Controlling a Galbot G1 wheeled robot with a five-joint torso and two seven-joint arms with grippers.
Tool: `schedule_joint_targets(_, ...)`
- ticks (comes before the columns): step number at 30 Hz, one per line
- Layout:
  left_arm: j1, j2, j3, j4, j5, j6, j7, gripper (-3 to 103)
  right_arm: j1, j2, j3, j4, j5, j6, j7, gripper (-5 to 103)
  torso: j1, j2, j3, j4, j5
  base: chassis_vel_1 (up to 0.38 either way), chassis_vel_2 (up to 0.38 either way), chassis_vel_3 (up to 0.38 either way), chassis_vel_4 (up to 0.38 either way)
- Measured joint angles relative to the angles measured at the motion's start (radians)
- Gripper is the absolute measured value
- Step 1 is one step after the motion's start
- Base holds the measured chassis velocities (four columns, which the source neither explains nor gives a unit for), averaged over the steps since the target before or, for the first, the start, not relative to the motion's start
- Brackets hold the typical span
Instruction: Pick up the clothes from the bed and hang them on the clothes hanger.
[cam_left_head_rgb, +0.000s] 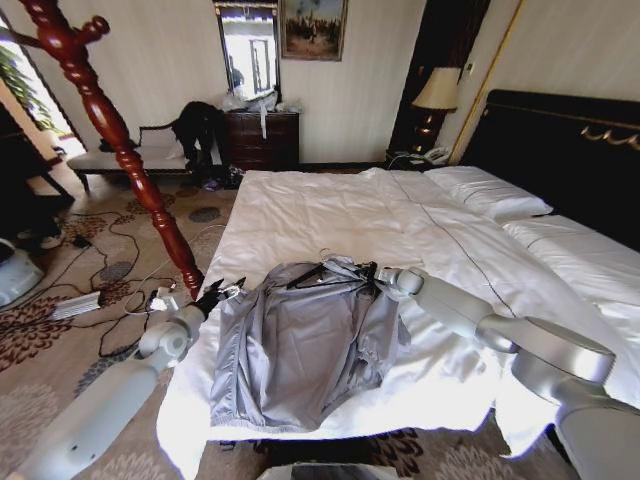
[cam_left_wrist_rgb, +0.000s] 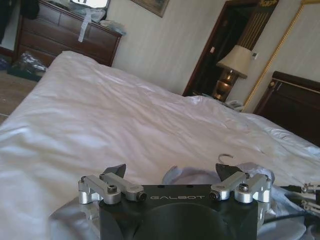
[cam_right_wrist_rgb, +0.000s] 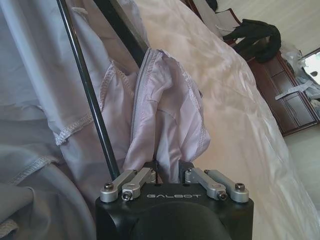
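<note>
the grey jacket (cam_left_head_rgb: 300, 345) lies spread flat at the near end of the bed (cam_left_head_rgb: 330, 215), its hem close to the foot edge and its left sleeve side near the bed's left edge. the black hanger (cam_left_head_rgb: 325, 275) lies at the collar, its small wire hook (cam_left_head_rgb: 325, 253) pointing up the bed toward the open sheet.

the right gripper (cam_left_head_rgb: 372, 276) sits at the collar on the jacket's right shoulder, its fingers pressed together on a fold of the jacket's collar fabric (cam_right_wrist_rgb: 167, 115), with the hanger's thin black bar (cam_right_wrist_rgb: 90, 95) running just beside it. the left gripper (cam_left_head_rgb: 215, 293) hovers at the bed's left edge, just beside the jacket's left shoulder, its fingers (cam_left_wrist_rgb: 117, 172) spread wide and holding nothing.

beyond the collar the white sheet stretches bare up to the pillows (cam_left_head_rgb: 495, 190) and the black headboard (cam_left_head_rgb: 565, 150). the red-brown wooden pole stand (cam_left_head_rgb: 130, 160) rises from the floor just left of the bed, close to the left arm. cables (cam_left_head_rgb: 100, 270) trail on the carpet on that side, and a dark dresser (cam_left_head_rgb: 262, 138) stands against the far wall.
</note>
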Motion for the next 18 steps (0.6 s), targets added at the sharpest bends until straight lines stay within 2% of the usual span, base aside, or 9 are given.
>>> schedule_joint_targets(1, -0.056, -0.019, 0.04, 0.033, -0.004, 0.003, 0.0, 100, -0.001, -0.002, 0.004, 0.005, 0.002, -0.002, 0.001, 20, 0.0, 0.0, 0.0, -0.0003, 0.0003, 0.0, 0.0, 0.0, 0.0)
schedule_joint_targets(2, -0.056, -0.019, 0.04, 0.033, -0.004, 0.003, 0.0, 100, -0.001, -0.002, 0.004, 0.005, 0.002, -0.002, 0.001, 20, 0.0, 0.0, 0.0, -0.0003, 0.0003, 0.0, 0.0, 0.0, 0.0)
schedule_joint_targets(5, -0.216, -0.099, 0.152, 0.164, -0.006, 0.015, 0.001, 100, -0.005, -0.01, 0.013, 0.015, 0.007, -0.006, 0.004, 20, 0.0, 0.0, 0.0, -0.0005, 0.0003, 0.0, 0.0, 0.0, 0.0)
schedule_joint_targets(7, -0.247, -0.118, 0.174, 0.199, -0.005, 0.018, 0.001, 100, -0.007, -0.013, 0.015, 0.019, 0.009, -0.008, 0.005, 20, 0.0, 0.0, 0.0, -0.0006, 0.0003, 0.0, 0.0, 0.0, 0.0)
schedule_joint_targets(10, -0.361, -0.199, 0.257, 0.357, -0.014, 0.029, -0.005, 100, -0.012, -0.029, 0.02, 0.033, 0.02, -0.015, 0.007, 20, 0.0, 0.0, 0.0, -0.0001, 0.0001, 0.0, 0.0, 0.0, 0.0)
schedule_joint_targets(14, -0.426, -0.246, 0.317, 0.448, -0.016, 0.034, 0.005, 100, -0.015, -0.043, 0.023, 0.044, 0.024, -0.018, 0.008, 20, 0.0, 0.0, 0.0, -0.0003, 0.0004, 0.0, 0.0, 0.0, 0.0)
schedule_joint_targets(18, -0.462, -0.292, 0.34, 0.539, 0.037, 0.015, 0.044, 101, -0.017, -0.049, 0.025, 0.05, 0.025, -0.019, 0.008, 20, 0.0, 0.0, 0.0, -0.0001, 0.0003, 0.0, 0.0, 0.0, 0.0)
